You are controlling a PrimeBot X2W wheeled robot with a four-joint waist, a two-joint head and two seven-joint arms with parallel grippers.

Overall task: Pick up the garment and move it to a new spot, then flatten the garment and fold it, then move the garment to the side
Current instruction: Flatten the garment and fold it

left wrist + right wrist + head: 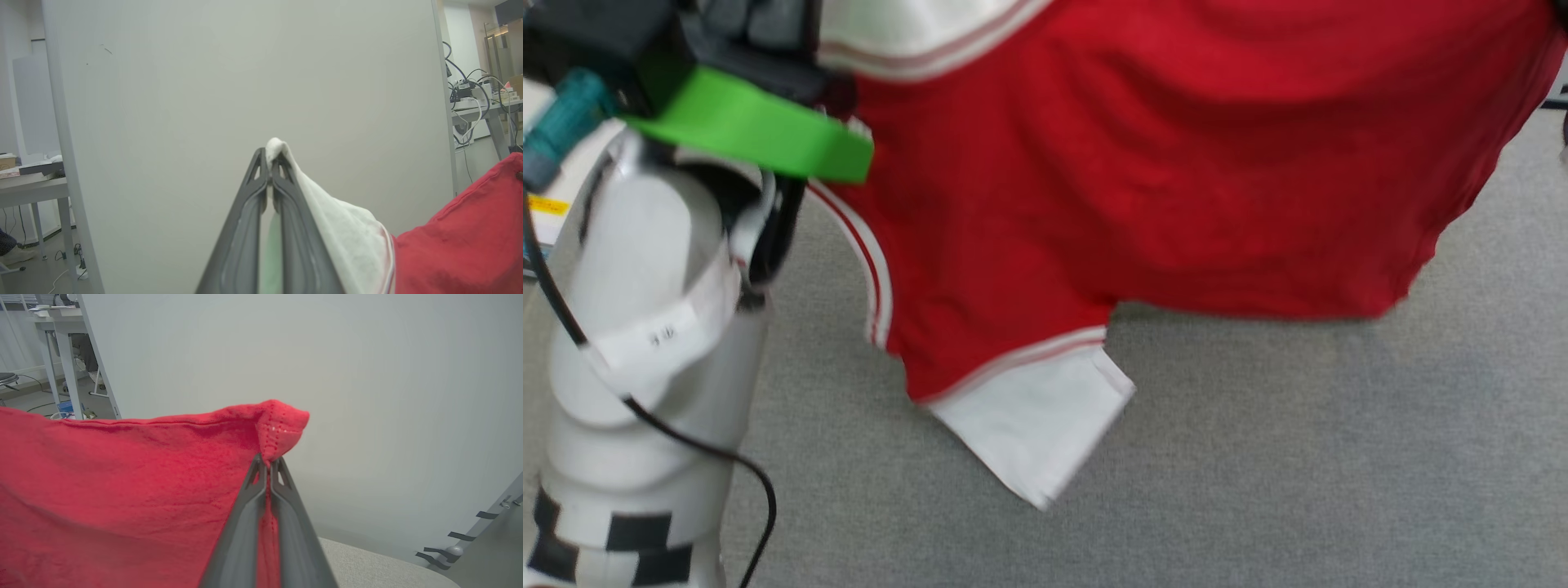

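Left wrist view: left hand (269,163) pinches garment (470,245) by white sleeve | right hand (267,462) clamps red hem corner | both aloft

garment (1143,180) hangs over the surface (1258,457), between left pincer (269,158) and right pincer (267,462).

The grey bench (1258,457) lies open on my side of the hanging garment (1176,163), my own left forearm (645,327) crowding its left edge.
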